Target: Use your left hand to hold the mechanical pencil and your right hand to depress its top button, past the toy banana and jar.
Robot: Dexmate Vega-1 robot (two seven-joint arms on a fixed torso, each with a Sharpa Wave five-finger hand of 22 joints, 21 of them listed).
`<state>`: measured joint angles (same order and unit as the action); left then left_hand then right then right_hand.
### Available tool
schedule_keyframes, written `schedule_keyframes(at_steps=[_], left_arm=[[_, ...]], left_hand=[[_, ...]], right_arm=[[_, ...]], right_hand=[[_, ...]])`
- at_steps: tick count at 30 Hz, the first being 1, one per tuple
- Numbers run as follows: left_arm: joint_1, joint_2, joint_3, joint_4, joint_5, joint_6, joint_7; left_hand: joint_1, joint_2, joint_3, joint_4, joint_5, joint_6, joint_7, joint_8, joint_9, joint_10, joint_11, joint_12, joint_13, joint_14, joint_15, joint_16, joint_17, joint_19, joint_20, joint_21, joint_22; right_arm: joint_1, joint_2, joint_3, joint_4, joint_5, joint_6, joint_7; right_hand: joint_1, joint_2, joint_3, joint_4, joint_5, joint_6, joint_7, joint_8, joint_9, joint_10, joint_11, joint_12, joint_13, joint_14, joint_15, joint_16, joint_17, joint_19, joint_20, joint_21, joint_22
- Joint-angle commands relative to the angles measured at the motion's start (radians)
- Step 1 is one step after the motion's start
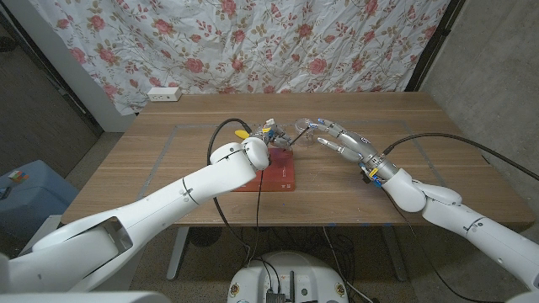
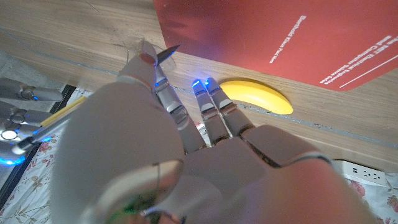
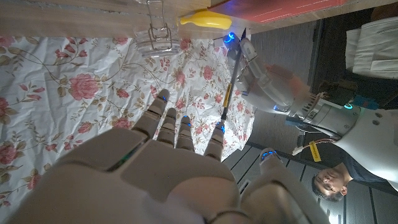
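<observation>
My left hand (image 1: 268, 137) is raised above the table's middle and grips the yellow mechanical pencil (image 3: 227, 93), which the left wrist view shows sticking out sideways as the pencil (image 2: 53, 121). My right hand (image 1: 341, 141) hovers just to its right with the fingers (image 3: 177, 127) stretched out toward the pencil's free end; whether they touch it I cannot tell. The yellow toy banana (image 1: 242, 132) lies on the wood just beyond my left hand. The clear glass jar (image 1: 303, 126) stands behind the gap between my two hands.
A red book (image 1: 271, 172) lies flat on the wooden table (image 1: 168, 160) under my left wrist. A floral curtain (image 1: 253, 42) hangs behind, with a white power strip (image 1: 164, 94) at the far left edge. A person (image 3: 333, 180) shows in the right wrist view.
</observation>
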<state>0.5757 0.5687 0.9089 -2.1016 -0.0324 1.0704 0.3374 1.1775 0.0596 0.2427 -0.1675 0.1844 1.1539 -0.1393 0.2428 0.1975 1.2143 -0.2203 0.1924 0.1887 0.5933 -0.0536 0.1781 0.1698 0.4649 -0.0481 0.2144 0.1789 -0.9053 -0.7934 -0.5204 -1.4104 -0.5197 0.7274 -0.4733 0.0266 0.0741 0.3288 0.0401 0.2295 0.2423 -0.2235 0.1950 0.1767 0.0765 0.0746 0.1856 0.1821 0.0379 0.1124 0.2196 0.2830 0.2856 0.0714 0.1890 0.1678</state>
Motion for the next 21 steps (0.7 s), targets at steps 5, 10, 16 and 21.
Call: schedule_keyframes(at_steps=[5,10,16,21], left_arm=[[-0.01,0.014,0.006,-0.004,-0.001,0.003,-0.014],[-0.017,0.01,0.006,0.0,0.002,0.011,-0.013],[-0.043,0.017,0.022,0.008,0.009,0.001,-0.034],[-0.072,0.023,0.042,0.007,0.019,0.012,-0.056]], left_hand=[[0.001,0.007,0.0,0.002,0.007,0.002,0.004,-0.002,0.005,0.01,-0.005,0.003,0.004,0.009,-0.173,0.001,0.001,0.001,-0.074,0.001,0.004],[0.001,0.007,0.0,0.002,0.007,0.002,0.005,-0.003,0.005,0.011,-0.005,0.003,0.004,0.009,-0.172,0.001,0.001,0.002,-0.074,0.001,0.004],[0.001,0.007,-0.001,0.002,0.007,0.002,0.005,-0.003,0.004,0.011,-0.005,0.003,0.004,0.009,-0.172,0.001,0.001,0.001,-0.074,0.001,0.004],[0.0,0.007,-0.001,0.002,0.007,0.002,0.004,-0.003,0.004,0.012,-0.005,0.003,0.005,0.009,-0.172,0.001,0.001,0.001,-0.074,0.001,0.004]], right_arm=[[0.005,0.022,0.019,0.041,0.038,0.053,-0.02],[0.008,0.03,0.028,0.054,0.046,0.066,-0.026],[0.006,0.04,0.043,0.064,0.063,0.067,-0.032],[-0.002,0.044,0.055,0.07,0.114,0.064,-0.011]], right_hand=[[0.013,0.02,0.01,-0.005,0.008,-0.016,0.002,-0.01,0.002,0.011,-0.007,0.01,0.003,0.006,-0.002,0.005,0.001,0.004,-0.003,0.003,0.0],[0.017,0.019,0.011,-0.008,0.008,-0.026,0.002,-0.013,0.001,0.014,-0.009,0.011,0.003,0.006,-0.003,0.004,0.0,0.005,-0.003,0.003,0.0],[0.018,0.02,0.013,-0.009,0.008,-0.042,0.002,-0.018,0.001,0.017,-0.008,0.012,0.004,0.008,-0.004,0.005,0.0,0.005,-0.003,0.002,0.0],[0.018,0.02,0.013,-0.009,0.007,-0.05,0.002,-0.019,0.001,0.023,-0.006,0.014,0.004,0.009,-0.003,0.006,0.0,0.006,-0.003,0.002,0.0]])
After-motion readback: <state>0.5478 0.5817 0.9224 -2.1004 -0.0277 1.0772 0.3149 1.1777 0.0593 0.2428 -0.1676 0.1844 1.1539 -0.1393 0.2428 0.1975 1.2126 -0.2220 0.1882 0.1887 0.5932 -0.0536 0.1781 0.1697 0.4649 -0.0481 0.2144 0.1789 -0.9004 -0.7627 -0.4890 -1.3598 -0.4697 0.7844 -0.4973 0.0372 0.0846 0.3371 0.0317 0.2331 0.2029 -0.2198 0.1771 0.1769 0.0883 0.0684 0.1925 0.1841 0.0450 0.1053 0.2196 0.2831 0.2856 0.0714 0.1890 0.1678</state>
